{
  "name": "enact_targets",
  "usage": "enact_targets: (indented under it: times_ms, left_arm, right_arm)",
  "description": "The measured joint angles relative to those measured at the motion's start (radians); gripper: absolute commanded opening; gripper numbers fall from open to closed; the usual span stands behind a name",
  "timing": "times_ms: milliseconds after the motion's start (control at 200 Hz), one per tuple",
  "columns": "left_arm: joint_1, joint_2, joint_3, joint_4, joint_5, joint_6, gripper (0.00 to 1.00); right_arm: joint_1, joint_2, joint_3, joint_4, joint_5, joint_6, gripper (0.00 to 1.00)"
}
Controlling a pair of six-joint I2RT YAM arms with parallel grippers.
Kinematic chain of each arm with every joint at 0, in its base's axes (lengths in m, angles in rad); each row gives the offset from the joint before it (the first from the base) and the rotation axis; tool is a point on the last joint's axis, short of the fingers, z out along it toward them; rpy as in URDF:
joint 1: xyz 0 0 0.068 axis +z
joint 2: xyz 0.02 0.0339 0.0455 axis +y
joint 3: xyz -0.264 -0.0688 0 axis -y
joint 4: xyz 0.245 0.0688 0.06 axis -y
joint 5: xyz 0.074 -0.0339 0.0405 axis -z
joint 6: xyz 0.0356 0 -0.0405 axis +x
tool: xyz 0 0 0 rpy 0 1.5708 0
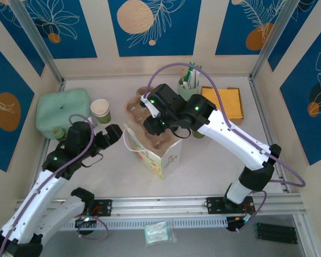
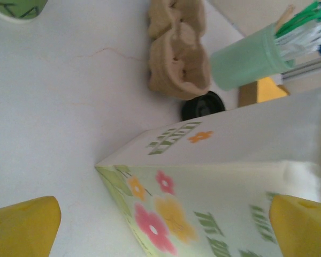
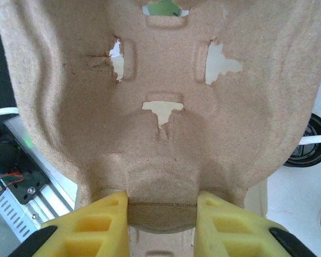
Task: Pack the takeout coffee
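Note:
The takeout coffee is hidden. A round black lid (image 2: 203, 105) lies past the bag, and what is under it I cannot make out. The white flowered paper bag (image 1: 159, 154) stands open mid-table. My right gripper (image 1: 150, 124) hangs over its mouth, shut on the rim of a brown pulp cup carrier (image 3: 166, 107), which is clamped between the yellow fingers (image 3: 101, 225). My left gripper (image 1: 115, 134) is open just left of the bag, near its handle. In the left wrist view its fingers (image 2: 21, 227) stand far apart with the bag's side (image 2: 214, 176) ahead of them.
A second pulp carrier (image 1: 135, 107) lies behind the bag. A lidless cup (image 1: 100, 111) stands by a pale green box (image 1: 61, 111) at the left. A mint cup of stirrers (image 1: 188, 85) and yellow napkins (image 1: 227, 101) sit at the back right.

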Motion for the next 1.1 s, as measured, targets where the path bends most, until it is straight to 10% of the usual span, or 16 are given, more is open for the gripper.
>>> enact_targets:
  times_ms: [850, 1100]
  left_arm:
    - [-0.089, 0.038, 0.161, 0.068, 0.233, -0.125, 0.70]
    - [-0.120, 0.051, 0.159, 0.090, 0.232, -0.128, 0.43]
  right_arm:
    - [-0.001, 0.000, -0.003, -0.031, 0.000, 0.007, 0.29]
    - [-0.001, 0.003, 0.001, -0.056, 0.000, 0.007, 0.28]
